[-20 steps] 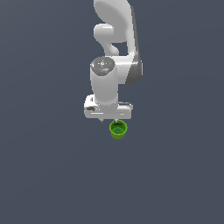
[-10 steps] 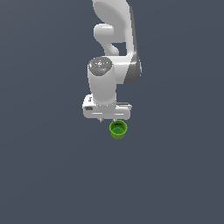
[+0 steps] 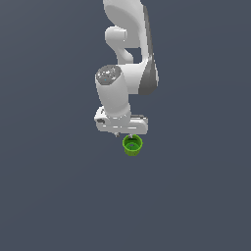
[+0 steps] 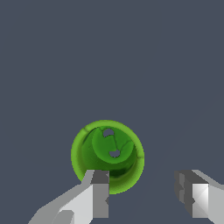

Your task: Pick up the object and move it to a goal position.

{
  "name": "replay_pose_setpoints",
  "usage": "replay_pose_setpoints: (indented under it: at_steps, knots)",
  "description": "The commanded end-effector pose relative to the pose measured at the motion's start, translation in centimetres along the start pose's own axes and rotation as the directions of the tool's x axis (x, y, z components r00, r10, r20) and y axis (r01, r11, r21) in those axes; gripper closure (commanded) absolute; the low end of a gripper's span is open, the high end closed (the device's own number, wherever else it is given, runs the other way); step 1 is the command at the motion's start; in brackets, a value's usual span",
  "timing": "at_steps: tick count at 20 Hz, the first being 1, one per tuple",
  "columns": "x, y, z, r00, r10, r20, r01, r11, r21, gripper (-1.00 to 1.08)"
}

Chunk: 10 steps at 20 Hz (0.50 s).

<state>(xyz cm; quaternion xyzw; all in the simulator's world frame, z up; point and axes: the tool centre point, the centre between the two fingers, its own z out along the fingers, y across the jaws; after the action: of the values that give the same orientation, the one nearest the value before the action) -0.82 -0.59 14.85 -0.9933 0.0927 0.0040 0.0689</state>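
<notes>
On the plain grey tabletop [image 3: 54, 196], toward the exterior view's left of centre, the white Panda arm [image 3: 130, 73] hangs with its wrist pointed down, and the gripper [image 4: 146, 197] sits low over the work. Compared with a second ago, the arm has shifted slightly to the exterior view's left and a little lower, while the green cup [image 3: 132, 145] has not moved; it rests on the tabletop just beside and below the gripper's body.

By my reading, that means the approach is being trimmed rather than finished. In the wrist view the jaws stand wide apart and hold nothing: one finger [image 4: 99, 194] overlaps the cup's rim, the other stands well clear on bare tabletop, so the cup is not centred between them.

The cup stands upright, mouth facing up toward the wrist camera, its darker inside showing. Its long axis runs vertically, roughly in line with the gripper's approach. No goal marker shows in either view.
</notes>
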Motion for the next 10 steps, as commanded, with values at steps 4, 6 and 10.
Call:
replay_pose_setpoints:
  at_steps: [4,6,10]
  knots:
    - [-0.5,-0.9,0.6,0.995,0.101,-0.009,-0.100,0.992,0.081,-0.20]
    - [-0.7,-1.1,0.9,0.989,0.144,-0.010,-0.142,0.983,0.112,-0.20]
    - [-1.0,-1.6,1.3,0.973,0.232,-0.008,-0.227,0.959,0.171,-0.20]
